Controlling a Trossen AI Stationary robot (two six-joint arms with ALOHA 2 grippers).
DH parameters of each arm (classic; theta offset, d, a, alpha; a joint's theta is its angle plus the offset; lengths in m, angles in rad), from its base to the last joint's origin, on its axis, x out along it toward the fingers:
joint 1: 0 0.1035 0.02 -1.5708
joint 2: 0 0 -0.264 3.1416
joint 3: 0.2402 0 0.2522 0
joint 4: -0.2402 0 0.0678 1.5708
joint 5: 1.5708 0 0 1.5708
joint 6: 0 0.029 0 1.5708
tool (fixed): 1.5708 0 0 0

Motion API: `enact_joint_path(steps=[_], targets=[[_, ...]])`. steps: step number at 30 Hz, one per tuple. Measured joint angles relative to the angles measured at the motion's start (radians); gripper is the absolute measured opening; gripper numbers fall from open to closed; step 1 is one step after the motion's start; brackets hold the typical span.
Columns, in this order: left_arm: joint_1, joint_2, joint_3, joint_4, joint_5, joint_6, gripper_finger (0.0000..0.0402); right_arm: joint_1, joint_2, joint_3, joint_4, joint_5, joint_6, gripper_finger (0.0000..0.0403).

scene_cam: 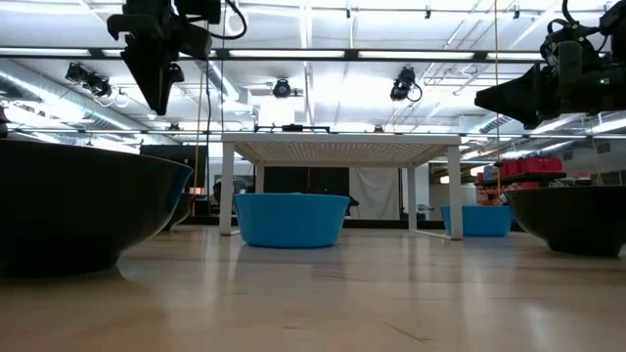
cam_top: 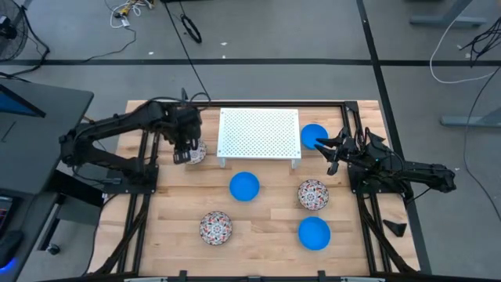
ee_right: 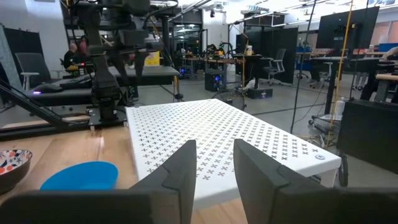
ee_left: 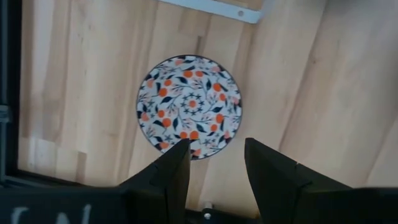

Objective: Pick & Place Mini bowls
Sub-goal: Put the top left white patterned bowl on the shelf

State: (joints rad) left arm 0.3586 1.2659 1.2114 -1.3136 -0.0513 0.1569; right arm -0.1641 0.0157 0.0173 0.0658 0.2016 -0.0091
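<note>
Six mini bowls sit upright on the wooden table. A floral bowl (cam_top: 196,152) lies left of the white rack, and my left gripper (cam_top: 183,150) hovers over it, open and pointing down. In the left wrist view the bowl (ee_left: 189,104) lies just beyond the gripper (ee_left: 217,158), untouched. A blue bowl (cam_top: 313,135) rests right of the rack, with my open right gripper (cam_top: 329,150) beside it, lying level and pointing toward the table's left. Nearer the front are a blue bowl (cam_top: 244,186), a floral bowl (cam_top: 312,194), a floral bowl (cam_top: 215,227) and a blue bowl (cam_top: 314,233).
The white perforated rack (cam_top: 258,131) stands on short legs at the table's far middle, between the two grippers; in the right wrist view its top (ee_right: 217,140) fills the space ahead of my right gripper (ee_right: 214,163). Black frame rails run along the table's left and right sides.
</note>
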Motion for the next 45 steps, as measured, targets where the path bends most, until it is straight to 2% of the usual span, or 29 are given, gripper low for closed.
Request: enact_joint_path(steps=[7,14,25,34,45], targets=[[0.045,0.0,0.0,0.0,0.0,0.021,0.0158,0.0,0.0,0.0,0.0,0.0,0.0,0.011],[0.043,0.02,-0.008,-0.009,-0.001,0.023,0.0158,0.0,0.0,0.0,0.0,0.0,0.0,0.011],[-0.002,0.08,-0.028,-0.014,-0.009,0.025,0.0158,0.0,0.0,0.0,0.0,0.0,0.0,0.011],[-0.05,0.078,-0.028,-0.047,-0.042,0.097,0.0158,0.0,0.0,0.0,0.0,0.0,0.0,0.011],[-0.11,0.068,-0.207,0.119,-0.03,0.037,0.0158,0.0,0.0,0.0,0.0,0.0,0.0,0.011]])
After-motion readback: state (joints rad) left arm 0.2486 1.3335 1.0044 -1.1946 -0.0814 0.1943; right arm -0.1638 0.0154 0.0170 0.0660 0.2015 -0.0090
